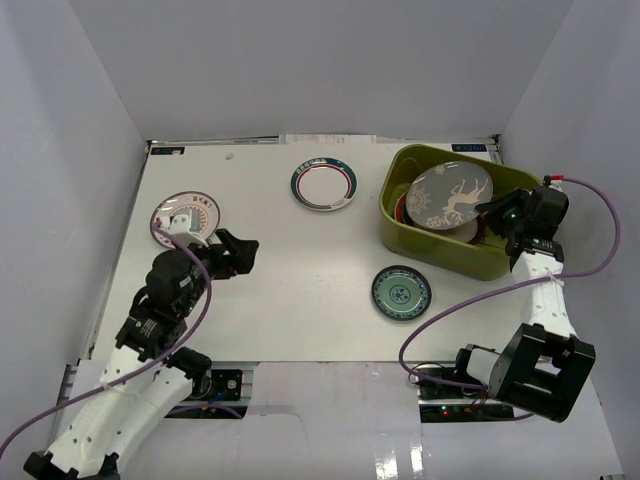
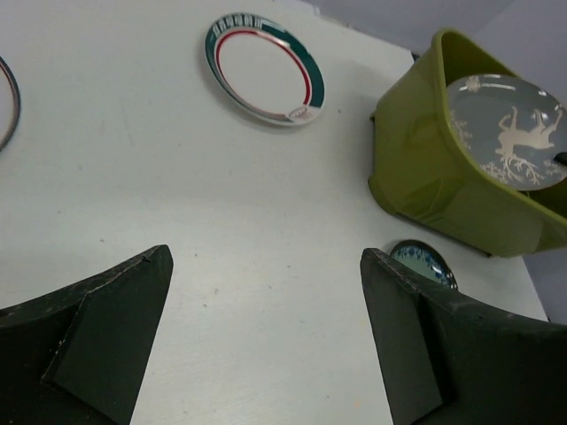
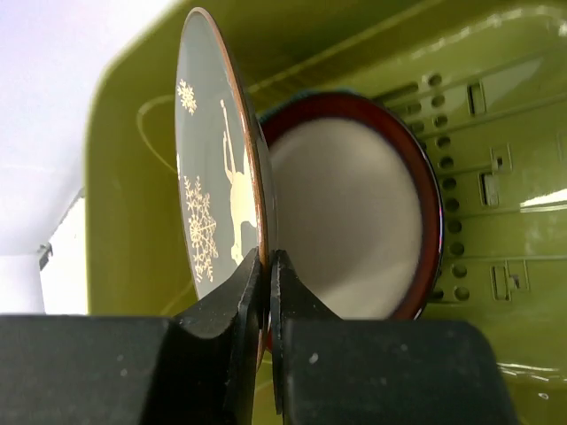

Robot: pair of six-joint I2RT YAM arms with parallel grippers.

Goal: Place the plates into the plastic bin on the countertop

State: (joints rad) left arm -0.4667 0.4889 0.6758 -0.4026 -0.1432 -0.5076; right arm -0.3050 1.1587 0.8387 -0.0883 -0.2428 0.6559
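right gripper (image 3: 267,266): jaws pinching glossy grey plate (image 3: 208,177) rim | olive slotted plastic bin (image 3: 496,177) | red-rimmed plate (image 3: 354,204) partly hidden behind it | left gripper (image 2: 266,261): jaws spread

A pale grey back wall (image 1: 320,70) is closing off the far side. A left wall (image 1: 60,150) and a right wall (image 1: 590,100) are meeting it at its ends. At its foot, a dark label (image 1: 168,151) is lying toward its left end and a blue-printed label (image 1: 470,148) toward its right.
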